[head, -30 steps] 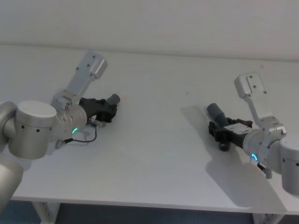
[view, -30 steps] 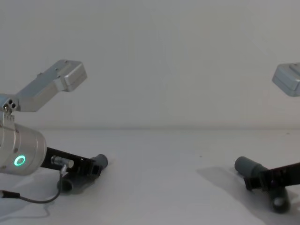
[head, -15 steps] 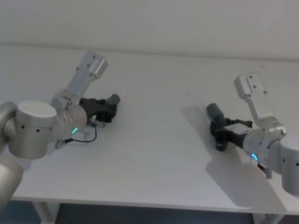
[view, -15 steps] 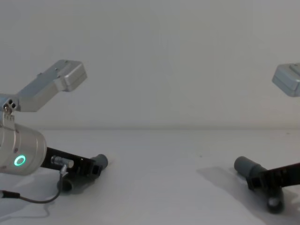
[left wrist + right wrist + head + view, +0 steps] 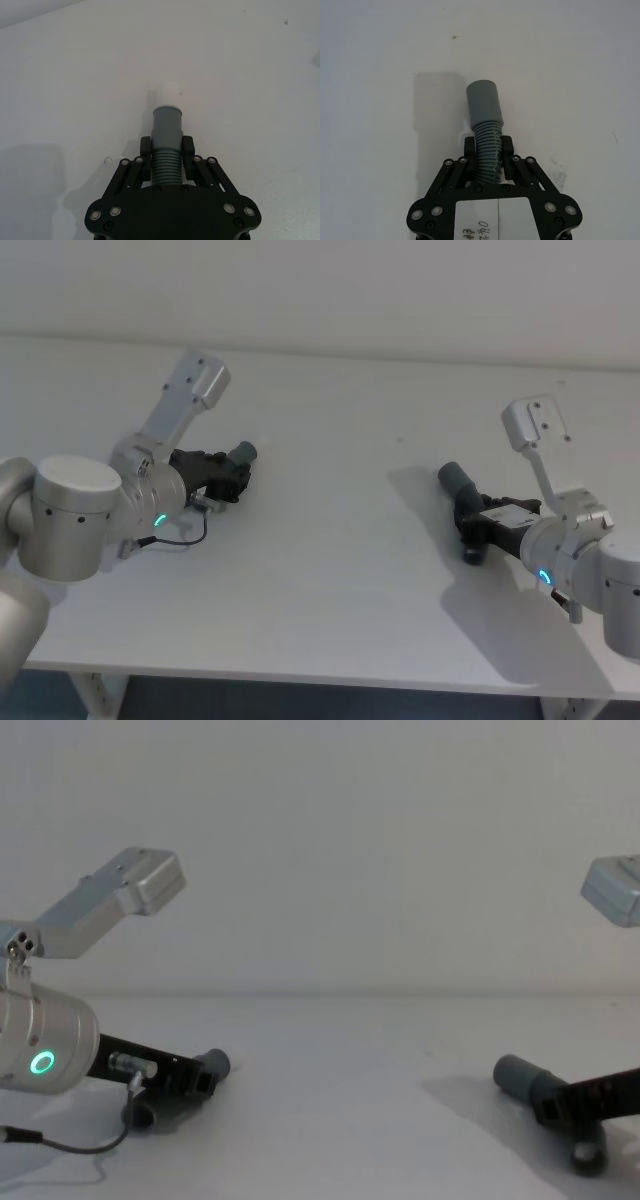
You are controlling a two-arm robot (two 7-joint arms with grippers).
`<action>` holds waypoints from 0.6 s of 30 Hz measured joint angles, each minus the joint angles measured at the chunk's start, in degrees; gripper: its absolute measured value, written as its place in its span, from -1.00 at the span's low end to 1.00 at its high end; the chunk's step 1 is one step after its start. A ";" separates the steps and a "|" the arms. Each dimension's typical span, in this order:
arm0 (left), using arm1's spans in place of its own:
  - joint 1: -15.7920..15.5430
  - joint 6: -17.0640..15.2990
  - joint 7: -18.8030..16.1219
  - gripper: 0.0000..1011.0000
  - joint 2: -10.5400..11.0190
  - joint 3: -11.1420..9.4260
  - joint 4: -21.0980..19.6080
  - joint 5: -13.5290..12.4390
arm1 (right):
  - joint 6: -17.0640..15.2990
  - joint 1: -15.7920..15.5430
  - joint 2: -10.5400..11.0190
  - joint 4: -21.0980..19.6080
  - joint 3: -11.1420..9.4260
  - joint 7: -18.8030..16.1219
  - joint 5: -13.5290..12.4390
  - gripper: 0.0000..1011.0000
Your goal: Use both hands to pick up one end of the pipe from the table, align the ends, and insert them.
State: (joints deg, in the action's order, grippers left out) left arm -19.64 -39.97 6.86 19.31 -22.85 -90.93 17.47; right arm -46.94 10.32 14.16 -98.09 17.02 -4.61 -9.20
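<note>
Clamping white-tipped piece [image 5: 166, 131], left fingers [image 5: 145, 151] — right fingers [image 5: 469, 148] tight on socket piece [image 5: 483, 106] — open table [image 5: 340, 525] between.

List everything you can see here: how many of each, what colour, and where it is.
table: one, white, under everything.
white-tipped pipe piece: one, dark grey with a white tip, left side of the table.
socket pipe piece: one, dark grey, right side of the table.
left gripper: one, black, shut on the white-tipped pipe piece's ribbed middle.
right gripper: one, black with a white label, shut on the socket pipe piece's ribbed middle.
</note>
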 joint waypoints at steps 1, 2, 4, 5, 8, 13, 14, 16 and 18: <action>0.00 0.00 0.00 -0.31 0.00 0.00 0.00 0.00 | 0.00 -0.01 0.00 0.00 0.00 0.00 0.00 -0.41; 0.00 0.00 0.00 -0.31 -0.01 0.00 0.00 0.00 | 0.00 -0.02 0.00 -0.01 0.00 -0.01 0.00 -0.42; 0.00 0.00 0.00 -0.31 -0.01 0.00 0.00 0.00 | 0.08 -0.07 0.00 -0.03 -0.03 -0.04 0.02 -0.44; 0.00 0.00 0.00 -0.31 -0.01 0.00 -0.01 -0.01 | 0.15 -0.11 0.01 -0.05 -0.05 -0.07 0.02 -0.45; 0.02 0.02 0.00 -0.31 0.02 0.00 -0.12 -0.16 | 0.58 -0.29 0.06 -0.16 -0.14 -0.17 0.06 -0.45; 0.08 0.25 0.00 -0.31 0.21 -0.11 -0.50 -0.66 | 1.72 -0.68 0.16 -0.53 -0.35 -0.49 0.11 -0.45; 0.09 0.43 0.00 -0.31 0.36 -0.18 -0.76 -0.91 | 2.35 -0.81 0.19 -0.79 -0.42 -0.64 0.12 -0.45; 0.10 0.63 0.00 -0.31 0.51 -0.25 -0.99 -1.14 | 2.87 -0.93 0.23 -1.06 -0.50 -0.82 0.13 -0.45; 0.10 0.91 0.00 -0.31 0.84 -0.36 -1.47 -1.52 | 3.86 -1.09 0.34 -1.50 -0.60 -1.10 0.12 -0.45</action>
State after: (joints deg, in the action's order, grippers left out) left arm -19.54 -39.06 6.86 20.15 -23.21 -92.39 15.94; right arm -43.09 9.22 14.50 -99.60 16.42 -5.72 -9.08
